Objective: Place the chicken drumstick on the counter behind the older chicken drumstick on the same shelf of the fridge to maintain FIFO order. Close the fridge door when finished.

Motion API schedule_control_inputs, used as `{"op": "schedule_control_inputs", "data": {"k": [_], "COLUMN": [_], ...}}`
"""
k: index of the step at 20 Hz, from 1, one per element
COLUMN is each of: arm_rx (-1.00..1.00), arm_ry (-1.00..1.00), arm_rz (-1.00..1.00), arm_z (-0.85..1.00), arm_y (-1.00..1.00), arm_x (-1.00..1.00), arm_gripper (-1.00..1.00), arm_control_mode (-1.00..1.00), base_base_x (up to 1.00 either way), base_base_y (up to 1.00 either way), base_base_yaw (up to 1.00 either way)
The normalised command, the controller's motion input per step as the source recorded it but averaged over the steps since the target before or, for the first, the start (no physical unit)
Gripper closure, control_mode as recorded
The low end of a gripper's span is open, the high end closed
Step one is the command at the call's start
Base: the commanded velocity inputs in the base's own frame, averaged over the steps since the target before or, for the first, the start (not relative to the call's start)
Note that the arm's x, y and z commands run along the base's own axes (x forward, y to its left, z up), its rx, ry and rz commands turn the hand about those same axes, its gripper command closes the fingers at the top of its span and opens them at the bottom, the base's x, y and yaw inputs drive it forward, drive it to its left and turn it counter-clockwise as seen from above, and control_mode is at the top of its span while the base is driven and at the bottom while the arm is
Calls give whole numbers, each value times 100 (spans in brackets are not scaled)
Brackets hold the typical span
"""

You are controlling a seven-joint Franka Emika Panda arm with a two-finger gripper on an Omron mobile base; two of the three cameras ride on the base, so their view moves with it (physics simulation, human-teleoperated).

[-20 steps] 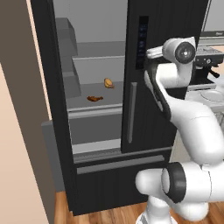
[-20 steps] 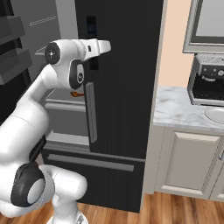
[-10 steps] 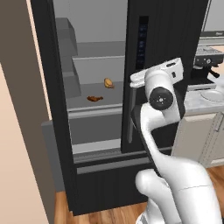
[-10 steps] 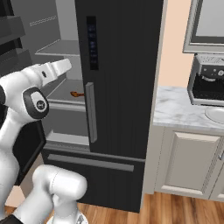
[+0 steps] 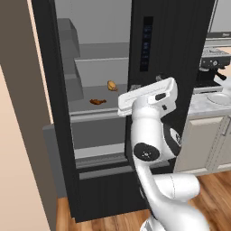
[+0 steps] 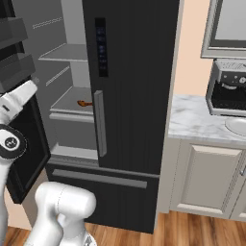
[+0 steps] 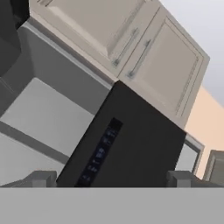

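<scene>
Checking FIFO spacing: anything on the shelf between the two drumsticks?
No. In the left base view, bare grey shelf separates the older drumstick at the front from the golden drumstick behind it.

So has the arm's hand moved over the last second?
Yes. In the left base view the hand swung left and down, from right of the dispenser panel to below it.

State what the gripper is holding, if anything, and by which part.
Nothing: the gripper is open, its fingertips apart with just the fridge beyond them.
</scene>
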Motion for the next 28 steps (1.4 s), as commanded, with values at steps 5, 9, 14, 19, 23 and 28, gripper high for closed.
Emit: {"op": "schedule_control_inputs", "data": {"k": [5, 9, 14, 19, 23, 28], "arm_rx": [-12, -13, -12, -13, -13, -14], "arm_ry": [-5, 0, 0, 0, 1, 1], "arm_rz": [-1, -2, 0, 0, -2, -2], "arm_z": [-2, -19, -31, -43, -42, -42], "arm_y": [92, 100, 96, 98, 92, 89], "arm_x": [-83, -52, -6, 24, 41, 46], "arm_gripper": [-100, -100, -100, -100, -100, -100], "arm_control_mode": [-100, -100, -100, -100, -100, -100], "base_base_x": [0, 0, 0, 0, 0, 0], "base_base_y": [0, 0, 0, 0, 0, 0], "base_base_yaw": [0, 0, 0, 0, 0, 0]}}
